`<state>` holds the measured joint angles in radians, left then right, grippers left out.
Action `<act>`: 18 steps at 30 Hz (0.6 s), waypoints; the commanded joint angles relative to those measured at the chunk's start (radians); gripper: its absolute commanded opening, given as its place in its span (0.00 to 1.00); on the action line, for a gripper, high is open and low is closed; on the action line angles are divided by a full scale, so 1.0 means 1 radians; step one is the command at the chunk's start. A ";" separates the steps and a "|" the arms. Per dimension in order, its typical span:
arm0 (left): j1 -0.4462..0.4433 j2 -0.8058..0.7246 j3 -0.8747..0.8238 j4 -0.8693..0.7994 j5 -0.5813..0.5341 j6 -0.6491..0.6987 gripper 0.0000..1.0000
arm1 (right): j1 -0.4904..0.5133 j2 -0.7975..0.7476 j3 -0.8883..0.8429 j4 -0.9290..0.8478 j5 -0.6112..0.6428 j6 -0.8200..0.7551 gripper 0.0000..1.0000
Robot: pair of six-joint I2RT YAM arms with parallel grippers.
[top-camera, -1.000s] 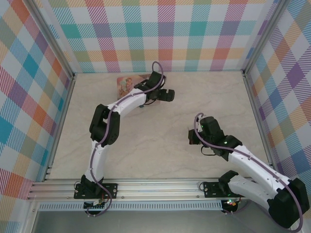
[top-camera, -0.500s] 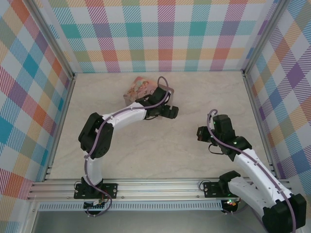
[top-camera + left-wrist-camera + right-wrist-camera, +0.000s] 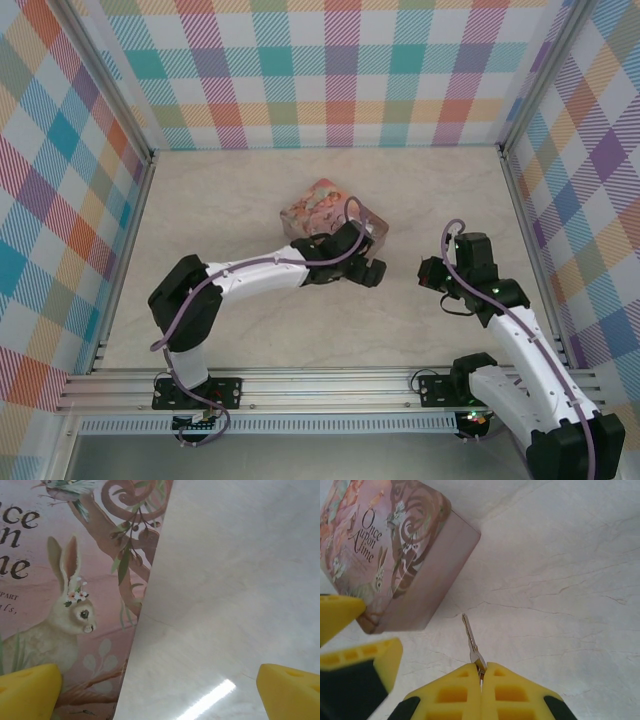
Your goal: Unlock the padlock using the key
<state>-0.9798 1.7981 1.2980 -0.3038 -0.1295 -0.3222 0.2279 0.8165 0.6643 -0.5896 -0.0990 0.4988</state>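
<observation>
My right gripper (image 3: 481,669) is shut on the key (image 3: 471,642), a thin silvery key whose blade sticks out forward above the table. In the top view the right gripper (image 3: 427,272) hangs right of centre, pointing left. The left gripper (image 3: 160,700) is open, one yellow fingertip (image 3: 27,690) over the lid of the pink illustrated tin (image 3: 75,580) and the other fingertip (image 3: 290,690) over bare table. From above, the left gripper (image 3: 368,262) sits at the near right side of the tin (image 3: 325,205). The padlock is hidden.
The pink tin (image 3: 395,545) lies ahead and to the left of the key, with the left gripper's yellow fingers (image 3: 365,665) beside it. Checked walls and metal rails (image 3: 130,250) enclose the pale marble table (image 3: 250,330).
The left arm has swung right and nearer, and the pink tin has shifted with it from the back left towards the centre. The right gripper, still holding the key, has drawn back to the right.
</observation>
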 commanded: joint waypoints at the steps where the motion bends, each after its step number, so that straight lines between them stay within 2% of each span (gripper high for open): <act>1: -0.047 -0.009 -0.037 -0.051 0.054 -0.075 1.00 | -0.014 0.002 0.042 -0.048 0.000 -0.026 0.01; 5: -0.068 0.022 0.003 -0.029 0.104 -0.087 1.00 | -0.019 0.005 0.055 -0.067 0.023 -0.041 0.01; 13: -0.068 0.153 0.205 -0.053 0.117 -0.020 1.00 | -0.020 -0.013 0.059 -0.086 0.033 -0.048 0.01; 18: -0.058 0.172 0.256 -0.074 0.107 0.007 1.00 | -0.021 -0.029 0.053 -0.103 0.043 -0.046 0.01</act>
<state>-1.0348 1.9610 1.5249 -0.3252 -0.0414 -0.3435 0.2153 0.8062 0.7010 -0.6643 -0.0685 0.4625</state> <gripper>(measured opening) 0.998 0.060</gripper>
